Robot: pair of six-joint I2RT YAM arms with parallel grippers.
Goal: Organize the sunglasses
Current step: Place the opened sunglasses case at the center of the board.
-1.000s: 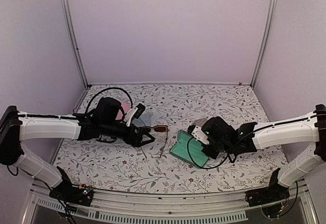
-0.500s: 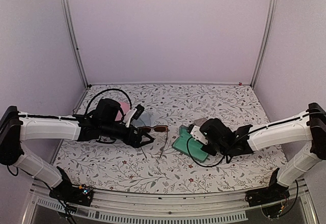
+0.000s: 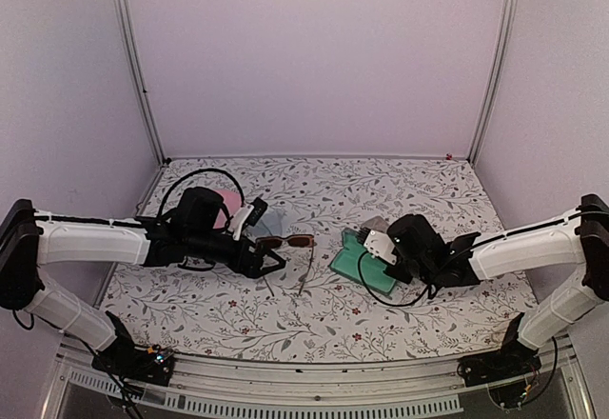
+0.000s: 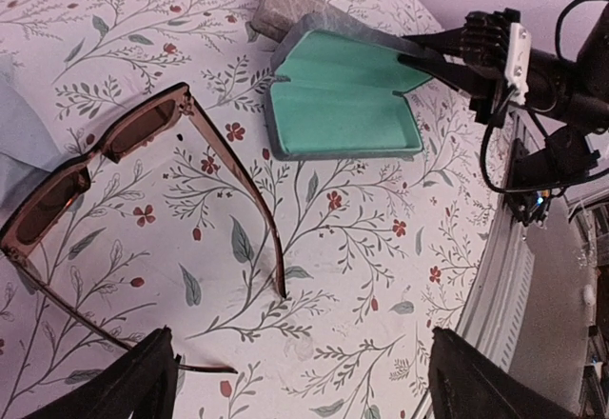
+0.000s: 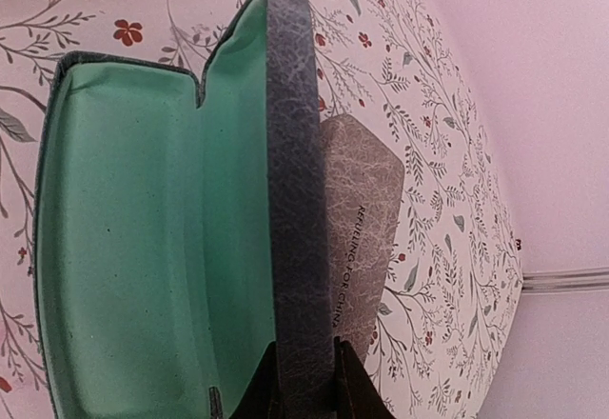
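Currently: dark-framed sunglasses (image 4: 141, 126) lie unfolded on table (image 4: 362, 248), left of open blue-grey case (image 4: 343, 124), clear of it. Left gripper (image 4: 300, 362): fingers spread wide, low over temple ends, farther left of case, holding nothing. Right gripper (image 5: 303, 381): clamped on case lid rim. Grey-brown case (image 5: 362, 219): just beyond lid.

**Flowered table: glasses, cloth, cases**

On the table (image 3: 409, 186), left of centre, lie brown-lensed sunglasses (image 4: 105, 167) with arms unfolded, a cloth (image 3: 272, 221) just beside them. Right of centre sits an open case (image 4: 338, 119), with a grey case (image 4: 281, 5) just behind it.
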